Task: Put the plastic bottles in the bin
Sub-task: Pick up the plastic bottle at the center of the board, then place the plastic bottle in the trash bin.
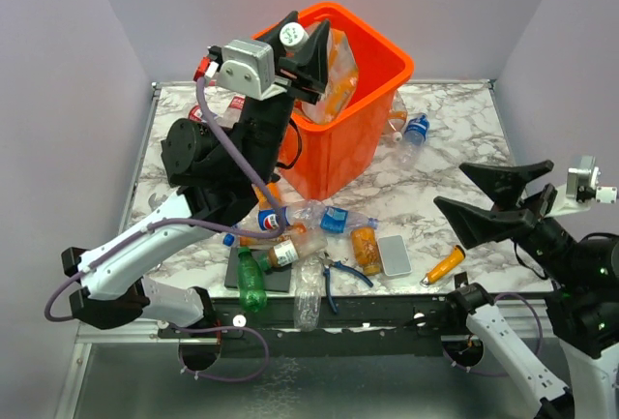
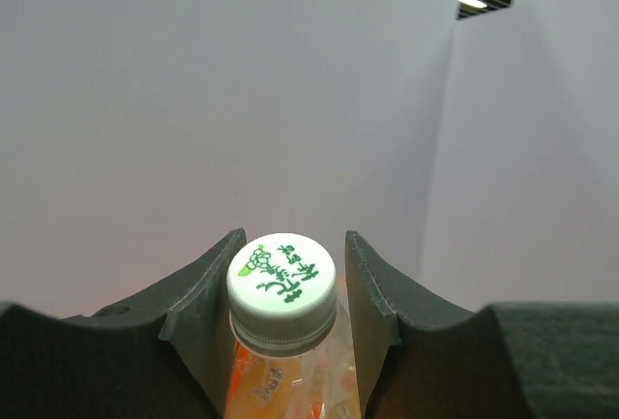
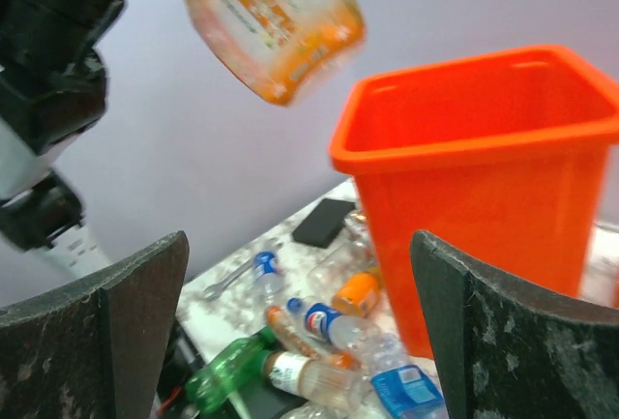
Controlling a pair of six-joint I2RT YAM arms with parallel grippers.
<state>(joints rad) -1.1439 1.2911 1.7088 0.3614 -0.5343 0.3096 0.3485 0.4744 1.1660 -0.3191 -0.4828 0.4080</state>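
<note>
Our left pincer (image 2: 292, 241) is pinching a bottle (image 2: 290, 380) at the neck, one finger on each side just under its white cap (image 2: 281, 282) with green print. The bottle is clear with an orange label and hangs in the air. In the top view it overlaps the open mouth of the bin (image 1: 340, 143). From the right wrist we see it tilted, higher than the rim and off to its left.

Our right pincer (image 1: 450, 187) is spread wide with nothing between its fingers. It is over the right side of the table (image 1: 435, 163), well apart from the bin.

A heap (image 1: 295, 230) of bottles lies on the table in front of the bin, a green one (image 1: 251, 282) near the front edge. Pliers (image 1: 338, 279) lie beside the heap, and a marker (image 1: 443, 266) further right. A few bottles (image 1: 411, 134) lie just right of the bin.
</note>
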